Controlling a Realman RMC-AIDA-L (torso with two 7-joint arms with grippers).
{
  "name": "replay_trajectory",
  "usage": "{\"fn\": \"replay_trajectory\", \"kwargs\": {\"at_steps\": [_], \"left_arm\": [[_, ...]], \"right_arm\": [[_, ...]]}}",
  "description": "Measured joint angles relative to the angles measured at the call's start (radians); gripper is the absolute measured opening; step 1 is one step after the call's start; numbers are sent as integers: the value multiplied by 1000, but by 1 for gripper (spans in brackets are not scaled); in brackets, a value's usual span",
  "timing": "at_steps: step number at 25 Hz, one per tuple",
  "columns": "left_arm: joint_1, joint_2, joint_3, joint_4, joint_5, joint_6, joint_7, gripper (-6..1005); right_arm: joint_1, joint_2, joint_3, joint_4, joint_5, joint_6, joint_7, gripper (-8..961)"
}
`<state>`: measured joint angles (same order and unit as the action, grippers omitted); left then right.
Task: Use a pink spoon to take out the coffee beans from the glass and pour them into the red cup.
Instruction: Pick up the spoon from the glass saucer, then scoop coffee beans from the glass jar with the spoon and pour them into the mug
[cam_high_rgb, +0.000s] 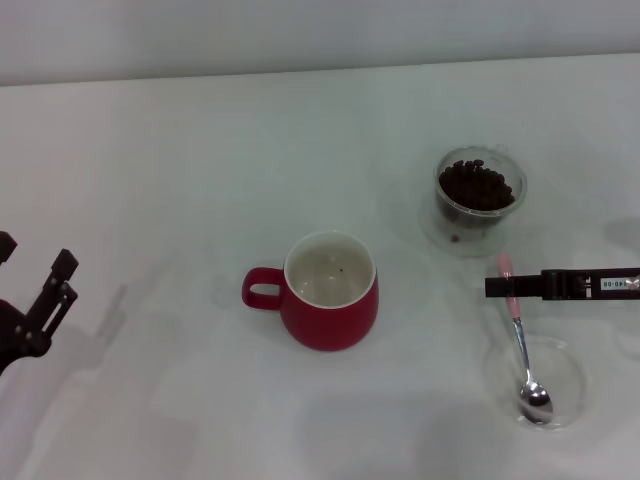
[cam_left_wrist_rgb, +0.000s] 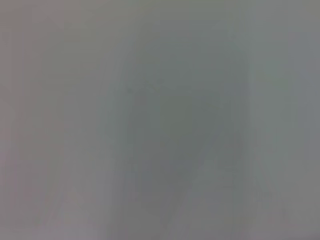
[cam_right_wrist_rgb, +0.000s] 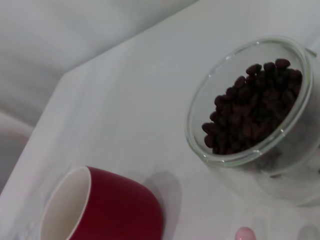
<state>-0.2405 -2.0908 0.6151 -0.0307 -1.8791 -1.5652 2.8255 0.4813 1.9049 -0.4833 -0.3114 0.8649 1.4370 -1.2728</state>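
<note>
The head view takes in the whole white table (cam_high_rgb: 180, 150): the rounded deep red ceramic mug (cam_high_rgb: 328, 293) stands mid-table with its loop handle toward the robot's left, its white inside holding only a dark speck or two. The small clear double-walled glass (cam_high_rgb: 480, 195), farther back and to the right, carries a heap of dark brown coffee beans (cam_high_rgb: 478, 185). The slim pink-handled teaspoon (cam_high_rgb: 520, 335) lies with its shiny metal bowl in a flat shallow clear round dish (cam_high_rgb: 535, 380). The right gripper (cam_high_rgb: 505, 287) reaches in from the right edge, level with the pink handle; whether it grips the handle cannot be told. The left gripper (cam_high_rgb: 35, 275) hangs at the left edge with fingers apart, holding nothing.

The right wrist view shows the beans (cam_right_wrist_rgb: 252, 107), glass (cam_right_wrist_rgb: 200, 107), mug (cam_right_wrist_rgb: 120, 205) and the handle's pink tip (cam_right_wrist_rgb: 245, 233) close up; the left wrist view shows only a featureless grey blur
</note>
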Motion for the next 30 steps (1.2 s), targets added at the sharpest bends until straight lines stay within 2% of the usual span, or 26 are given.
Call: {"fn": "replay_trajectory", "kwargs": {"at_steps": [9,15,22,30], "left_arm": [[-4,0,0,0,0,4,0,700],[-7,0,0,0,0,5,0,700],[-6,0,0,-1,0,4,0,698],[-8,1,0,-2,0,5,0,699]], "right_arm": [[9,-7,16,-8,6,18,6,143],[-10,-2,56,-76,33,55,25,143],[-59,-8,58,-158,150,84,52,143],[-110,-21,59,-200,384,98,45,143]]}}
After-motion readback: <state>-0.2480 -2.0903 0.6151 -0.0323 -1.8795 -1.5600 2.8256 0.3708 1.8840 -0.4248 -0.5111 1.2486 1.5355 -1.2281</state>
